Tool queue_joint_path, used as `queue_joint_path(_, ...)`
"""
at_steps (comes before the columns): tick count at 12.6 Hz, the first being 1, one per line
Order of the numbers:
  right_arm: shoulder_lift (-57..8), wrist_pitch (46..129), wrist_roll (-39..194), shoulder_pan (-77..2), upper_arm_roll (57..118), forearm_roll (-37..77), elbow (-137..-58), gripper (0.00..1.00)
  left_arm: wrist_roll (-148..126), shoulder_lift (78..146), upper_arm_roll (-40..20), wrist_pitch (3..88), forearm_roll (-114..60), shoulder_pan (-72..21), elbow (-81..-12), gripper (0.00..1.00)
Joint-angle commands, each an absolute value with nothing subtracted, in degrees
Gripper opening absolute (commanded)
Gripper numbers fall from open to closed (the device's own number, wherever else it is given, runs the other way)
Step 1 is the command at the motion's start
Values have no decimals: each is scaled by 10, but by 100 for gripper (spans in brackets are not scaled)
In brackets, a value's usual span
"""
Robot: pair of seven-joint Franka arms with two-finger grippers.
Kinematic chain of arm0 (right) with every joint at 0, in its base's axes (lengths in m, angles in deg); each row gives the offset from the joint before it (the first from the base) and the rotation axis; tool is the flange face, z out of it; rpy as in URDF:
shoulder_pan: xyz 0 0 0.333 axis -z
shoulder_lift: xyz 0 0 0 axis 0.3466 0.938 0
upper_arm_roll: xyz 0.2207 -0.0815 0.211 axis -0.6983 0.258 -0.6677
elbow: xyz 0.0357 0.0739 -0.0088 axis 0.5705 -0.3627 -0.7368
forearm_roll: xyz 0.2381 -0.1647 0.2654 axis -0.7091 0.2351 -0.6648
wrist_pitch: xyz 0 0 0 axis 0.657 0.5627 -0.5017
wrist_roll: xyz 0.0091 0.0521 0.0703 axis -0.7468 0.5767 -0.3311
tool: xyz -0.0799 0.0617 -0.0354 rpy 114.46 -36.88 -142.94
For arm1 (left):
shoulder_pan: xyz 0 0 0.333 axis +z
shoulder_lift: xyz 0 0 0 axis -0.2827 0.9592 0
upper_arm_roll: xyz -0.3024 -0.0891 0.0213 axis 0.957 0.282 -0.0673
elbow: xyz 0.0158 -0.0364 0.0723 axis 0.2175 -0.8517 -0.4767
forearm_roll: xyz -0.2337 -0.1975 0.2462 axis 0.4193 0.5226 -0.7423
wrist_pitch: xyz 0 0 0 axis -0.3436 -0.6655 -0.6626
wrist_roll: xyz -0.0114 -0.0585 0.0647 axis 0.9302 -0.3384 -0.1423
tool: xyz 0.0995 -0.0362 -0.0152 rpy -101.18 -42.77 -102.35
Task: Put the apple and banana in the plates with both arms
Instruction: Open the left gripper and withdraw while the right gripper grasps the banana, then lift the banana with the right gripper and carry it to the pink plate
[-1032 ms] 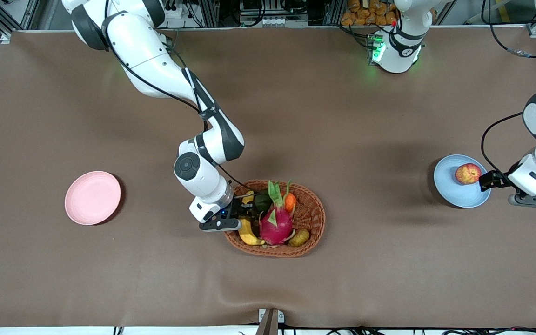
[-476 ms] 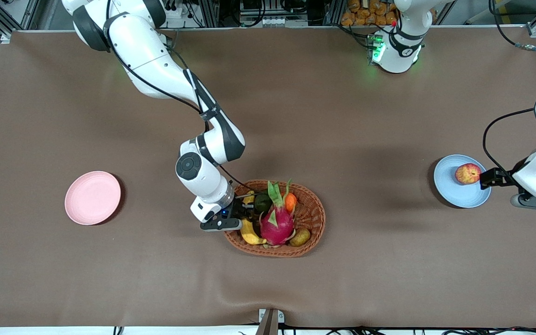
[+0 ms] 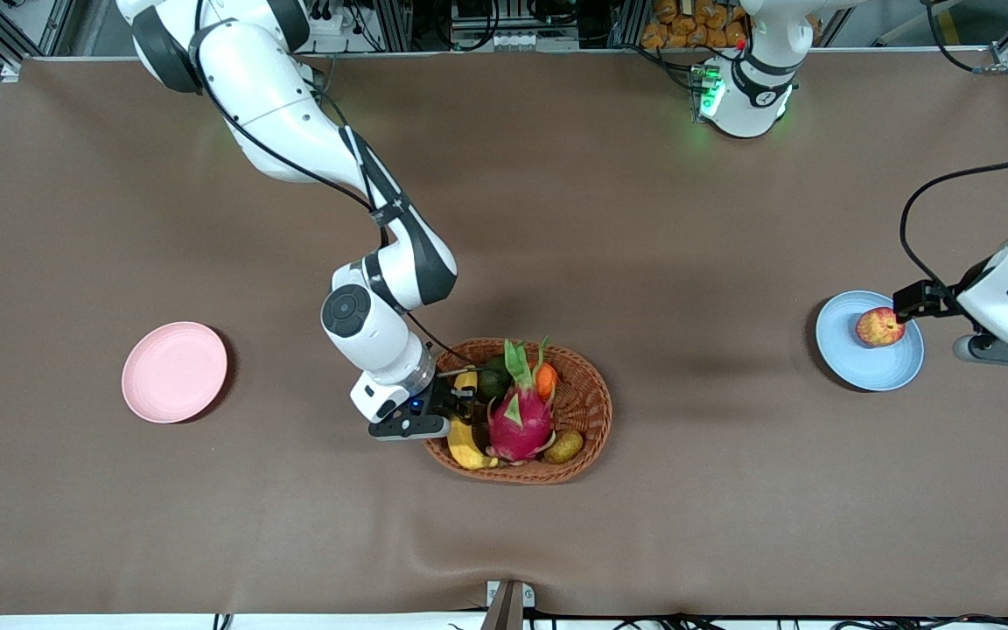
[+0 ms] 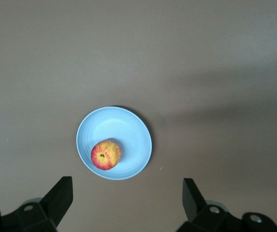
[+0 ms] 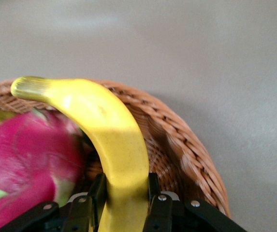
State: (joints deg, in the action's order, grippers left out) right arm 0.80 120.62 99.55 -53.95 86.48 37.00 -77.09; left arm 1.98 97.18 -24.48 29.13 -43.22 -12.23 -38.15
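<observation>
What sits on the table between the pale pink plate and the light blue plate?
In the front view, the oval brown wicker basket of fruit sits between the pale pink plate and the light blue plate, with the right gripper over it gripping the yellow banana.

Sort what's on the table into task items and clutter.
Task items: apple on the blue plate; banana gripped by the right tool; empty pink plate; open left tool.
Clutter: wicker basket, dragon fruit, carrot, kiwi.

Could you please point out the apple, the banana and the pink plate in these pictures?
apple (image 4: pixel 106 154), left wrist view, middle of the fruit near its stem dimple.
banana (image 5: pixel 110 130), right wrist view, middle of its yellow body.
pink plate (image 3: pixel 174 372), front view, bare centre of the plate.
</observation>
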Motion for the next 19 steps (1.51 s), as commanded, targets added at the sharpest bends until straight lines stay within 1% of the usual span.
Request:
queue_joint_path(1, -40, 1151, 993, -536, 887, 368, -776, 18, 18, 957, -294, 270, -370, -158, -359, 100)
queue_joint_path(3, -58, 1132, 992, -535, 908, 368, -777, 19, 17, 942, -299, 253, -362, -160, -354, 100)
queue_joint_path(5, -80, 1113, 968, -521, 926, 368, -778, 21, 12, 901, -305, 194, -347, -165, -357, 100)
queue_joint_path(7, -112, 1047, 908, -471, 927, 368, -790, 22, 1, 859, -305, 146, -347, -169, -372, 100)
queue_joint_path(10, -156, 990, 802, -399, 927, 367, -828, 22, -9, 783, -306, 135, -341, -164, -416, 100)
queue_joint_path(12, -187, 982, 743, -351, 933, 368, -888, 22, -7, 795, -307, 136, -343, -165, -414, 100)
queue_joint_path(15, -208, 983, 654, -279, 934, 368, -973, 21, -18, 834, -307, 142, -352, -187, -377, 100)
queue_joint_path(17, -211, 975, 636, -256, 935, 368, -1007, 21, -54, 840, -310, 154, -361, -193, -364, 100)
queue_joint_path(19, -214, 961, 636, -251, 945, 369, -1035, 21, -53, 841, -312, 167, -362, -193, -365, 100)
